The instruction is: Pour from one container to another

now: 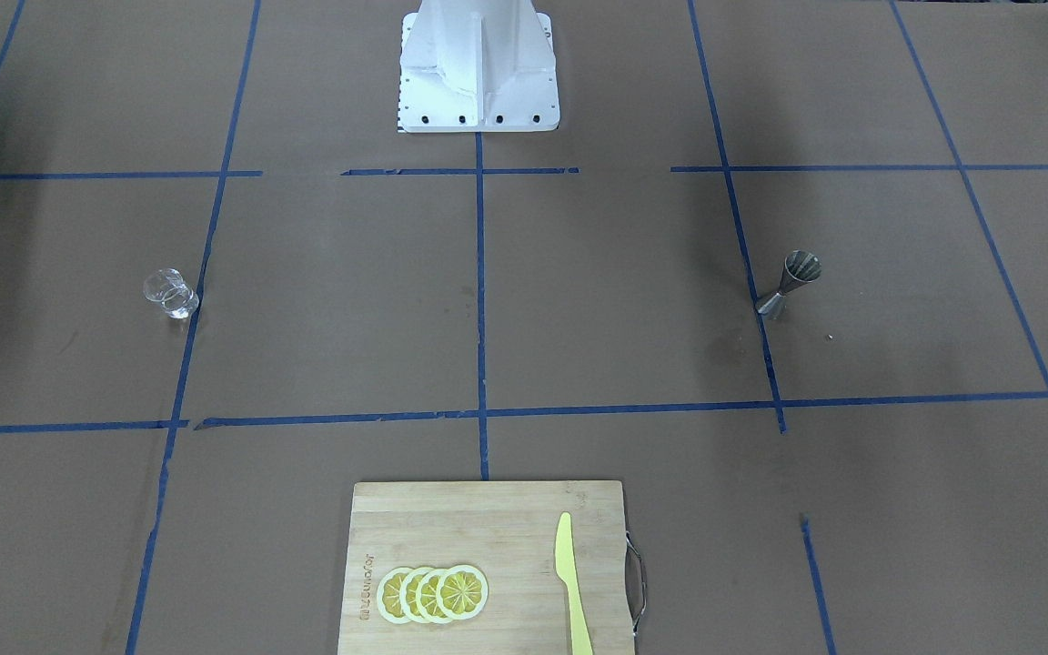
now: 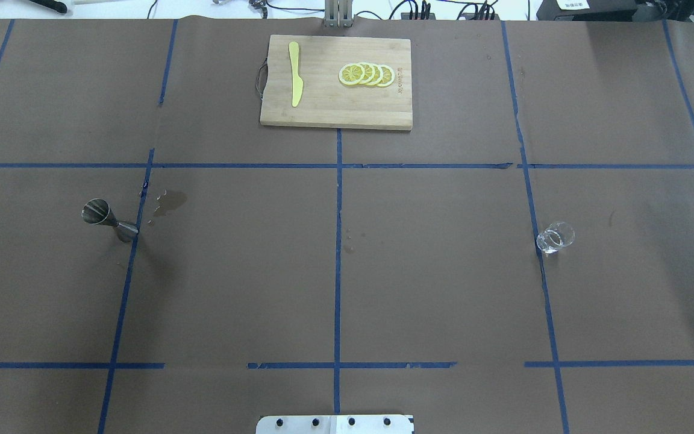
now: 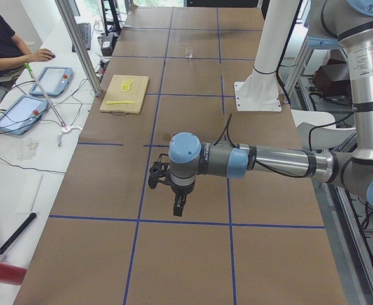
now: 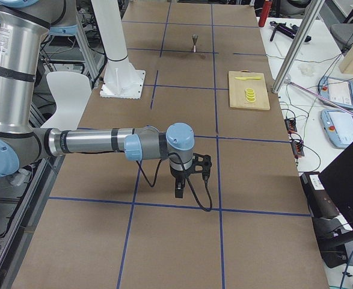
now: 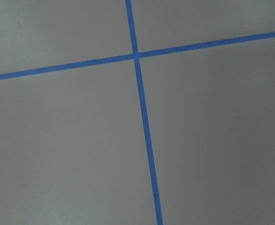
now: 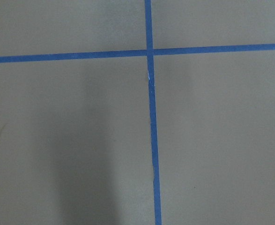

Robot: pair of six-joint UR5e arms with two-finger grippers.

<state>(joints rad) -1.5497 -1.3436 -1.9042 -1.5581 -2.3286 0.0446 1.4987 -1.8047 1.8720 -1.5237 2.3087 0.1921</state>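
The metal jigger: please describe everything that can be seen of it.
The jigger is a small silver piece, metal by its shine, made of two cones joined at a narrow waist. It stands upright on its lower cone, with the open upper cone facing up. Whether it holds liquid cannot be told. It is on the robot's left side of the brown table, its foot at a blue tape line. A dark stain lies close beside it. Only the table touches it.
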